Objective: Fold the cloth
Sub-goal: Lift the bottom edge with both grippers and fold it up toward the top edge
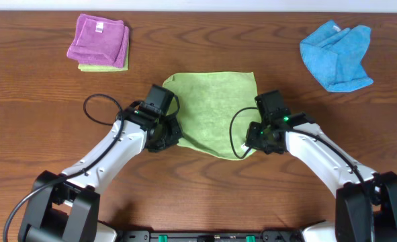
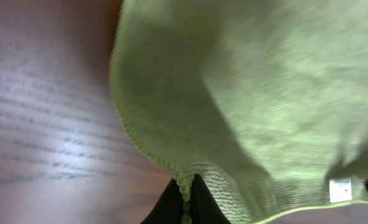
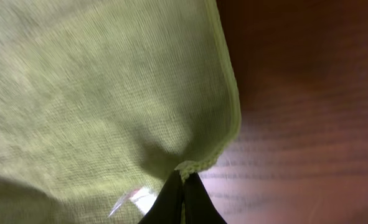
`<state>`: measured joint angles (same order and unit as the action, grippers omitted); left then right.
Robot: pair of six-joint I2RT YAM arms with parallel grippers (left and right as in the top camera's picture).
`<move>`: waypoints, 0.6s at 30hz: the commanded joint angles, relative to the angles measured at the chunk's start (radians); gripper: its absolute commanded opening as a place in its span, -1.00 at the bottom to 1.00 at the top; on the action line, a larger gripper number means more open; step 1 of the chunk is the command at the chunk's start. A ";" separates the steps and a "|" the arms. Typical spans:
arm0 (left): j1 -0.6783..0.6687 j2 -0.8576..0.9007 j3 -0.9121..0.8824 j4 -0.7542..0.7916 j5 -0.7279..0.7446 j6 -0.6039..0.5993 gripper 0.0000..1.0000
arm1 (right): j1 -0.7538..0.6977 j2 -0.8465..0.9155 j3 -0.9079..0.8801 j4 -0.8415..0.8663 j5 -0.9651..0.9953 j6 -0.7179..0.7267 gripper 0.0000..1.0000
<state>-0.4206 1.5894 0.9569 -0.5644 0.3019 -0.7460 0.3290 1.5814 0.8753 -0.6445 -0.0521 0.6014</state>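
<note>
Between the left pincer [image 2: 185, 198] and right pincer [image 3: 182, 194], the cloth [image 1: 215, 107] spreads lime-green, slightly rumpled. Each clenches a near corner.

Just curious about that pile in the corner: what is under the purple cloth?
A yellow-green cloth peeks out along the near edge of the folded purple cloth. Most of it is covered, so its size and folds cannot be seen.

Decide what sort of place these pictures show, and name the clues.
Probably a robotics lab bench, not a home: two robot arms at a wood-grain table, the left tool and right tool pinching the lime-green cloth, a purple cloth and blue cloth set aside.
</note>
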 commanded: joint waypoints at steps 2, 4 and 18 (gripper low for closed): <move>0.005 -0.010 0.024 0.000 -0.064 0.025 -0.88 | 0.005 -0.026 0.022 0.033 0.030 -0.012 -0.97; 0.008 -0.009 0.024 -0.003 -0.087 0.026 -0.88 | 0.005 -0.026 0.022 0.060 0.039 -0.014 -0.97; 0.031 -0.009 0.024 0.077 -0.207 0.026 -0.88 | 0.004 -0.026 0.053 0.160 0.143 -0.076 -0.97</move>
<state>-0.3946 1.5894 0.9657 -0.4885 0.1589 -0.7319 0.3290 1.5749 0.9081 -0.4961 0.0437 0.5564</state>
